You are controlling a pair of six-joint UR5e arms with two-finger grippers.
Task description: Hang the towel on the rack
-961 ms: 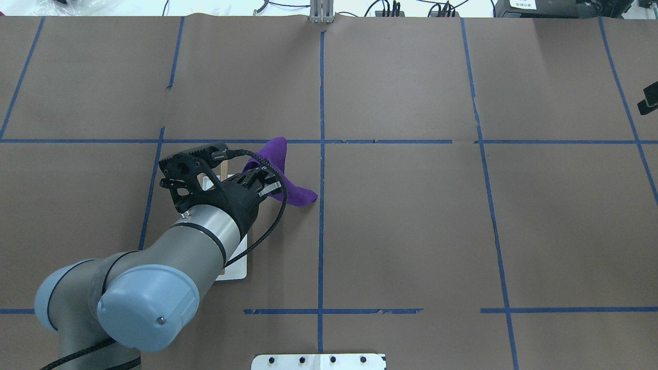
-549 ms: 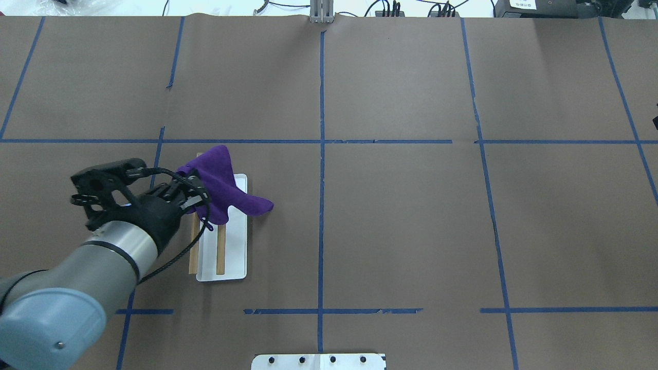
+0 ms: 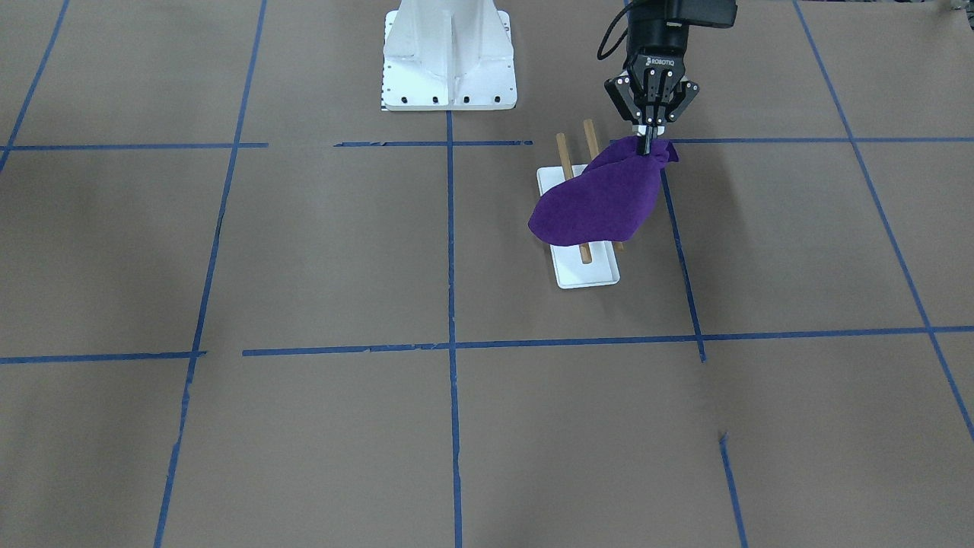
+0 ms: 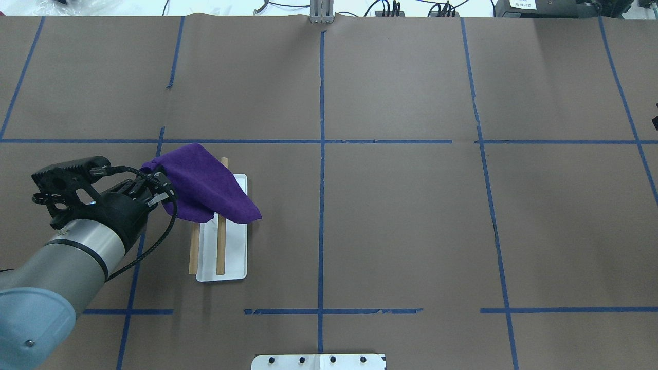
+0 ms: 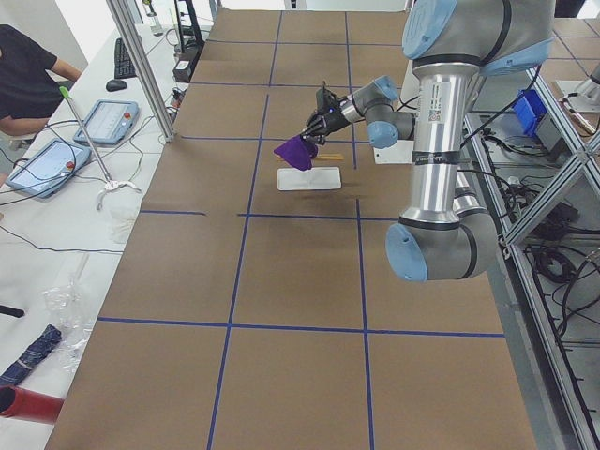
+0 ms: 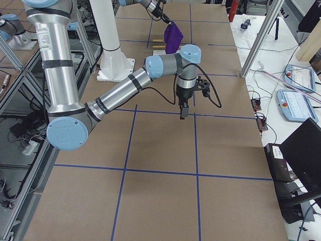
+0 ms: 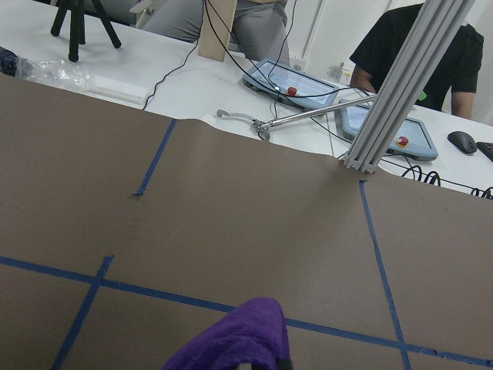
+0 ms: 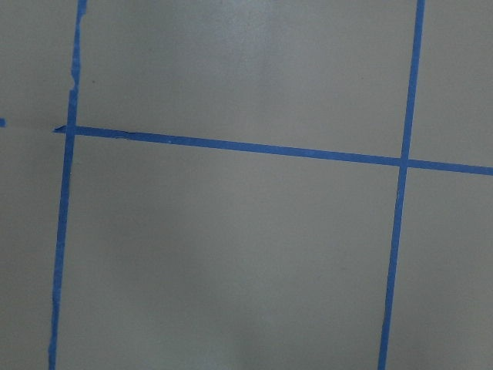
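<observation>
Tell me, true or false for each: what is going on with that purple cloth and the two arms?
1. The left arm's jaws are shut on the towel. True.
2. The towel lies flat on the table. False: it hangs bunched from the jaws, over the rack.
3. The rack has two wooden bars. True.
4. The right arm reaches over the rack. False: it is over bare table, well away from it.
</observation>
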